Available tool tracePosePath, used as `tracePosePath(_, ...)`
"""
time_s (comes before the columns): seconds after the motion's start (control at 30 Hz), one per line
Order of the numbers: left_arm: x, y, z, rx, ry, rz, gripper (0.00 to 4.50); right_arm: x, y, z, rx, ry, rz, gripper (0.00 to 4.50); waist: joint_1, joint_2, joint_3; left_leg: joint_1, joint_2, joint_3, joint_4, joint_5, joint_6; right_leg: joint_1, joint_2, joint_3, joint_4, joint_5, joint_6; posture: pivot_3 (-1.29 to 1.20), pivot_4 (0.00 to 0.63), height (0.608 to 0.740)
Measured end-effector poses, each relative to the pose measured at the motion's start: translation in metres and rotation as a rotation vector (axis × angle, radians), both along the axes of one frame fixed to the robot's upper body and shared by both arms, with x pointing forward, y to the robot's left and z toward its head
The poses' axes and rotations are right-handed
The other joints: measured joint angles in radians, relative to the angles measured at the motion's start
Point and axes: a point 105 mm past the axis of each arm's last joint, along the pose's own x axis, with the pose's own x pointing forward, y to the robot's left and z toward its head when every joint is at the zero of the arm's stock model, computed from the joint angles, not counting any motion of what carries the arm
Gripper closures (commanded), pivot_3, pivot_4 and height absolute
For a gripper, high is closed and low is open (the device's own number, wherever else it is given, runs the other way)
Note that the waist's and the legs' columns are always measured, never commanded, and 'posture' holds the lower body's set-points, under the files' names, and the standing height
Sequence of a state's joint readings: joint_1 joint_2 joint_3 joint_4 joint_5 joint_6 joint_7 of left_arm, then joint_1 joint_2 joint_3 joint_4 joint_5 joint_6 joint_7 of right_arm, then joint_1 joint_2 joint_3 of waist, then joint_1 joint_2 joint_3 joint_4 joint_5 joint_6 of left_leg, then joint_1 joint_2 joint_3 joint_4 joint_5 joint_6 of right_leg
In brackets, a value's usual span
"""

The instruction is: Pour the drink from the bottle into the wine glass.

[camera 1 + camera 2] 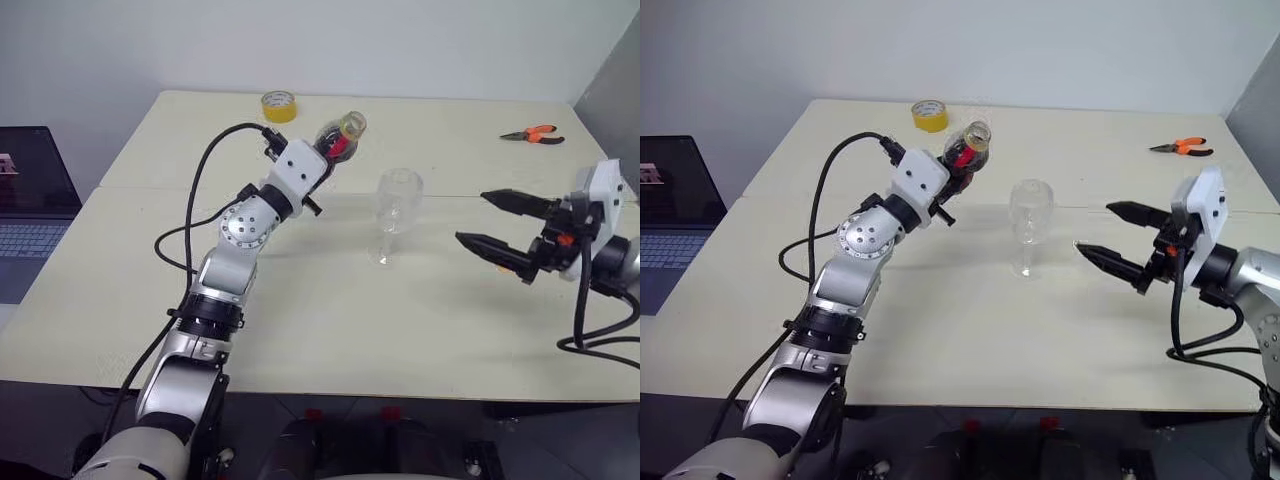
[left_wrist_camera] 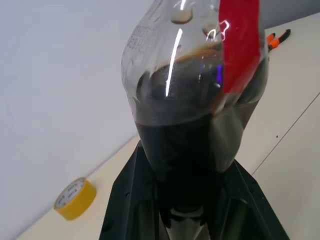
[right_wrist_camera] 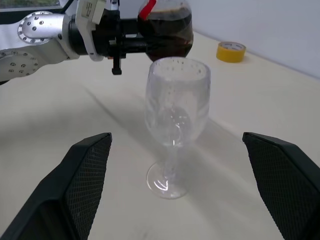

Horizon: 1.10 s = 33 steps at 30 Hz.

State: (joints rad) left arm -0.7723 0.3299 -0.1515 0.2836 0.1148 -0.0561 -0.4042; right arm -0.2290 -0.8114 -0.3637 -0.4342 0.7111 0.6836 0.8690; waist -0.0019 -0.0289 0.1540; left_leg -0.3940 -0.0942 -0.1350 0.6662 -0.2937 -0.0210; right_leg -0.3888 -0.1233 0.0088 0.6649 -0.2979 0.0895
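While the left hand [image 1: 330, 150] is gripping the bottle [image 1: 341, 135] of dark drink [image 2: 185, 145] above the bench [image 1: 330, 330], the empty wine glass [image 1: 395, 212] is standing between it and the right hand [image 1: 497, 222], whose fingers are spread wide.
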Motion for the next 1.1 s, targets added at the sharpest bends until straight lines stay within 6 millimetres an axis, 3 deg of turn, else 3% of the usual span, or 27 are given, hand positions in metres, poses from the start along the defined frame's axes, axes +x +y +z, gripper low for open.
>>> tracePosePath(0.37, 0.003, -0.019, 0.000, 0.138, -0.070, -0.060, 3.68, -0.007, 0.000, -0.001, -0.004, -0.012, -0.030, 0.00, 0.000, 0.000, 0.000, 0.000, 0.000, 0.000, 0.001, 0.000, 0.000, 0.000, 0.000, 0.000, 0.000, 0.000, 0.001, 0.00, 0.150, 0.740)
tracePosePath(0.8, 0.005, -0.020, -0.007, 0.319, -0.166, -0.072, 3.68, -0.005, -0.002, 0.000, 0.010, -0.033, -0.068, 0.00, -0.002, 0.000, 0.000, -0.001, 0.000, 0.000, 0.001, 0.000, 0.000, 0.000, 0.000, 0.000, 0.001, 0.000, 0.001, 0.00, 0.150, 0.740)
tracePosePath(1.1, 0.004, -0.022, 0.005, 0.375, -0.273, -0.058, 3.68, -0.004, -0.003, 0.000, 0.012, -0.034, -0.083, 0.00, -0.002, 0.000, 0.000, -0.001, 0.000, 0.000, 0.001, 0.000, 0.000, 0.000, 0.000, 0.000, 0.001, 0.000, 0.001, 0.00, 0.150, 0.740)
